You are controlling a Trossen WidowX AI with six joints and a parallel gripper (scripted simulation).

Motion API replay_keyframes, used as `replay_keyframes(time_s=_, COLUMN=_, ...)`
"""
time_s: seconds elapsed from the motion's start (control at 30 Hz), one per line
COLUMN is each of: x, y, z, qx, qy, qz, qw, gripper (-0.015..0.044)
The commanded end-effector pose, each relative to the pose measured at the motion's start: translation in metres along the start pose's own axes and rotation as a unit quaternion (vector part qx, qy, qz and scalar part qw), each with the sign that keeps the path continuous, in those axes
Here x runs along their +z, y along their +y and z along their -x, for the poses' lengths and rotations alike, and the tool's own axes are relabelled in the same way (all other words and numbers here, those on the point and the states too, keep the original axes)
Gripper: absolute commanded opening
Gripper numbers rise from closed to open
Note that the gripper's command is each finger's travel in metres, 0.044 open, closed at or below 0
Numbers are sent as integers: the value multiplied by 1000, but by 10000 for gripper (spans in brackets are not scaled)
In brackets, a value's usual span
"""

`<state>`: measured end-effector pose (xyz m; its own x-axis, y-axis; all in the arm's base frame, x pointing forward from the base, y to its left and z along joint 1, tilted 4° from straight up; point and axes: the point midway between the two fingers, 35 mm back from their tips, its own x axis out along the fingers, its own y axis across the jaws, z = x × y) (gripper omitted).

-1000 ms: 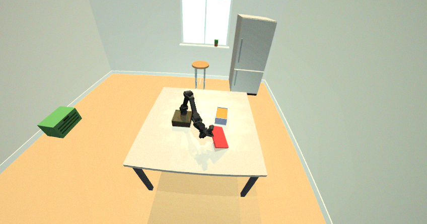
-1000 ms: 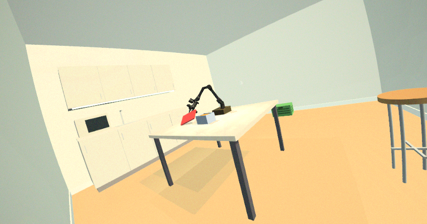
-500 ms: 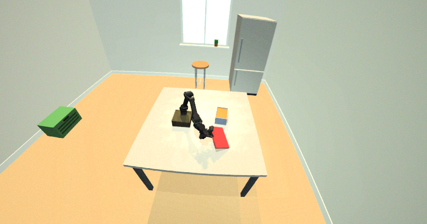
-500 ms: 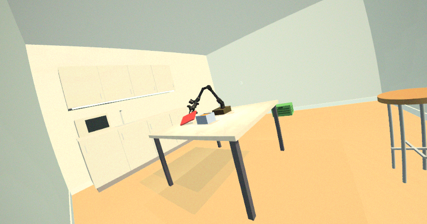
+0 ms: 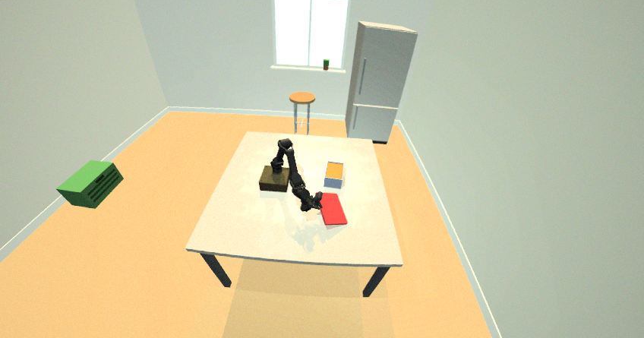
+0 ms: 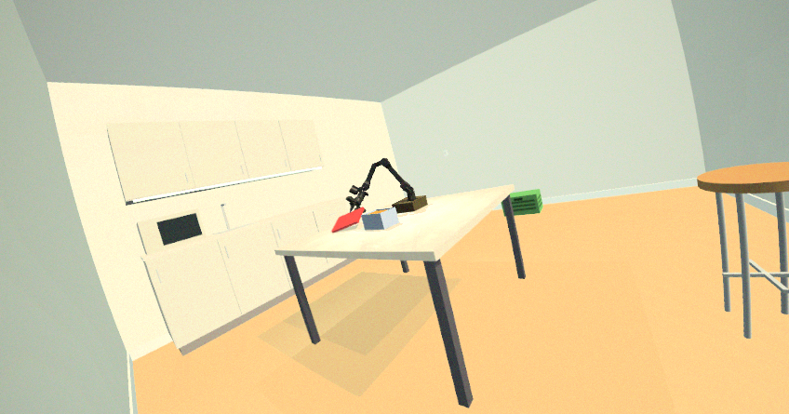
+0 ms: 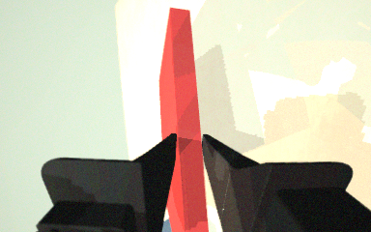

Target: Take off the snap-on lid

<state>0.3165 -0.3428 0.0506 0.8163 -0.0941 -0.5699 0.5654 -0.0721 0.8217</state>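
From where I stand, the black arm [image 5: 295, 178] [image 6: 396, 176] rises from a dark brown block [image 5: 273, 183] [image 6: 409, 204] on the pale surface [image 5: 253, 235] [image 6: 387, 245], bends at a high elbow and reaches down to its hand [image 5: 320, 200] [image 6: 354, 207] [image 7: 189, 137]. That hand is pinching the red lid [image 5: 333, 209] [image 6: 348, 220] [image 7: 185, 97] near one edge, a black finger on either side of it. The lid is off the box and tilted, its edge by the hand the higher one, the opposite edge sloping down toward the surface. Whether that low edge touches, I can't tell from here. The box [image 5: 333, 182] [image 6: 380, 220] stands upright just beside the lid, light blue-grey outside and open on top, with orange showing inside. So the lid has come away, but it isn't lying flat. Past the table there's a stool [image 5: 301, 97] [image 6: 747, 179] with a round orange-brown seat, and a tall grey fridge [image 5: 383, 63] near it. A green box with dark slots [image 5: 90, 183] [image 6: 526, 202] is well apart from the table, and pale cupboards [image 6: 216, 155] hang on the kitchen wall above a counter [image 6: 248, 249].
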Motion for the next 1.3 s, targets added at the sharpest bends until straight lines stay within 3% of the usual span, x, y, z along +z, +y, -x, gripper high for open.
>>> replay_keyframes(time_s=0.0, x=-5, y=-13, z=-8, qx=-12, qy=7, qz=-12, qw=1000, gripper=0)
replay_keyframes(time_s=0.97, x=-6, y=-31, z=-22, qx=-12, qy=7, qz=-12, qw=1000, gripper=0)
replay_keyframes(time_s=1.27, x=-3, y=-21, z=-17, qx=-12, qy=7, qz=-12, qw=1000, gripper=236)
